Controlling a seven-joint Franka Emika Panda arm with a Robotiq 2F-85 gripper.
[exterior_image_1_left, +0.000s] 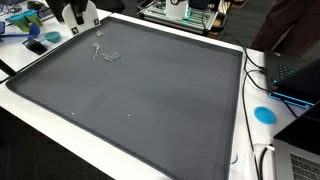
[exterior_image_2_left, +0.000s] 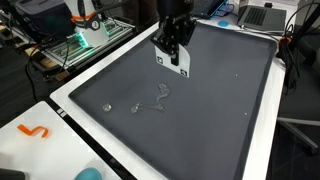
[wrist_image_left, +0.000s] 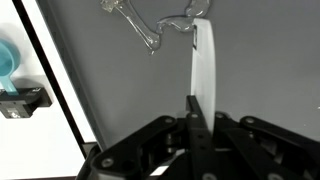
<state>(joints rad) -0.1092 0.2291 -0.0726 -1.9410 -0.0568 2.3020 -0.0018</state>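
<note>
My gripper (exterior_image_2_left: 172, 48) hangs over the far part of a dark grey mat (exterior_image_2_left: 220, 110), shut on a thin white card with black marks (exterior_image_2_left: 174, 62). In the wrist view the card (wrist_image_left: 203, 60) shows edge-on, upright, pinched between the shut fingers of the gripper (wrist_image_left: 197, 105). Just beyond the card's tip, a clear, bent, see-through piece (wrist_image_left: 150, 25) lies flat on the mat. This clear piece (exterior_image_2_left: 152, 100) sits apart from the card and nearer the mat's edge. In an exterior view the gripper (exterior_image_1_left: 76, 12) is cut off by the top of the picture, with the clear piece (exterior_image_1_left: 105, 53) nearby.
The mat lies on a white table (exterior_image_1_left: 60, 125). A blue round disc (exterior_image_1_left: 264, 114) and a laptop (exterior_image_1_left: 298, 72) sit beside the mat. An orange hook shape (exterior_image_2_left: 35, 131) lies on the white corner. A lit rack (exterior_image_2_left: 85, 35) stands past the table edge. Blue items (exterior_image_1_left: 35, 45) cluster near the arm.
</note>
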